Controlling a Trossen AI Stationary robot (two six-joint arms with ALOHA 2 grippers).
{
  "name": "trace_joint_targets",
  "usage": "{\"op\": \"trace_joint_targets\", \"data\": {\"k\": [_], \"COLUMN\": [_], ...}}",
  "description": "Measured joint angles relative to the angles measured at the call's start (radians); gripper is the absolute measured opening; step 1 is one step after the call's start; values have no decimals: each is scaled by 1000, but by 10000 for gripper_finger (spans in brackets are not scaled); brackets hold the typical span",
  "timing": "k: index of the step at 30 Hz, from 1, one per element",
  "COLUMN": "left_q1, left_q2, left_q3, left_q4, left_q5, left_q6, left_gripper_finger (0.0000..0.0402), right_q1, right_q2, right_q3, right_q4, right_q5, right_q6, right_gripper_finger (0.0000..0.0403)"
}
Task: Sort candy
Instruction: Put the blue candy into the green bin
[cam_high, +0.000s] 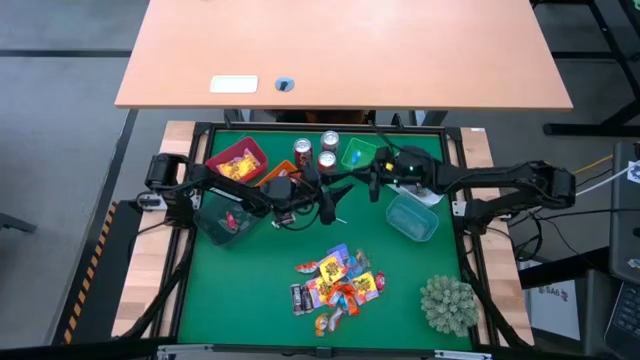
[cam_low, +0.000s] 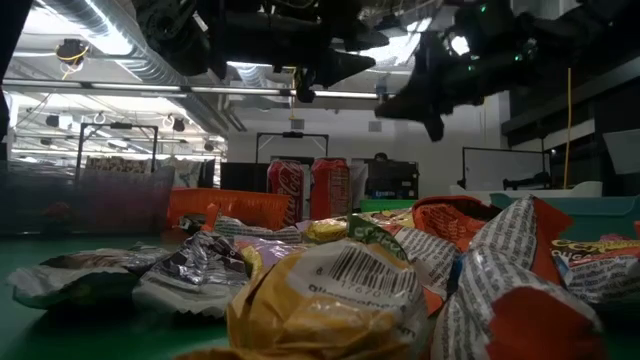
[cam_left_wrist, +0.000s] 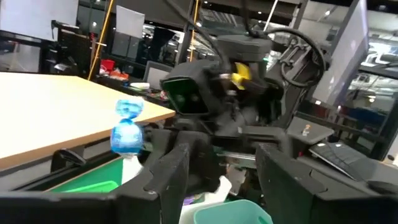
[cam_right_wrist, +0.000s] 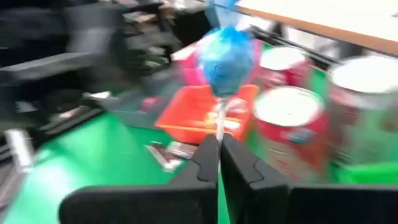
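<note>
Candy lollipop (cam_right_wrist: 227, 57) pinched by right gripper (cam_right_wrist: 219, 151) near soda cans (cam_right_wrist: 283, 134); left gripper (cam_left_wrist: 217, 168) partly open.

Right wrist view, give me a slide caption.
Right gripper pinches a blue lollipop by its stick by the green bin.

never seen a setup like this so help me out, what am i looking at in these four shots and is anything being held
This is a robot with two dark arms, each ending in a two-finger gripper, working over a green table mat. One picture looks straight down, one sits at table height, and two come from cameras on the wrists.

On the mat lie a heap of small wrapped candy, three red soda cans, a spiky grey-green plant ball and several plastic sorting bins in red, orange, green, teal and clear.

The right gripper is shut on the stick of a blue-wrapped lollipop. The left gripper is open and holds nothing.
</note>
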Motion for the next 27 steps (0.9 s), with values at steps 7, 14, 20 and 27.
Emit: {"op": "trace_joint_targets", "data": {"k": [7,14,20,27], "left_q1": [25,33,33,30], "left_q2": [0,0,0,0], "left_q3": [0,0,0,0], "left_q4": [-77,-185,-281,-403], "left_q5": [-2,-2,-2,24], "left_q6": [0,-1,-2,0], "left_gripper_finger": [175,176,176,176], "right_q1": [-101,-214,-248,-245], "right_q2": [0,0,3,3], "right_q3": [0,0,-1,-1], "right_q4": [-140,-306,-310,-316], "right_q5": [31,156,156,156], "right_q6": [-67,-146,-182,-182], "right_gripper_finger": [1,1,1,35]}}
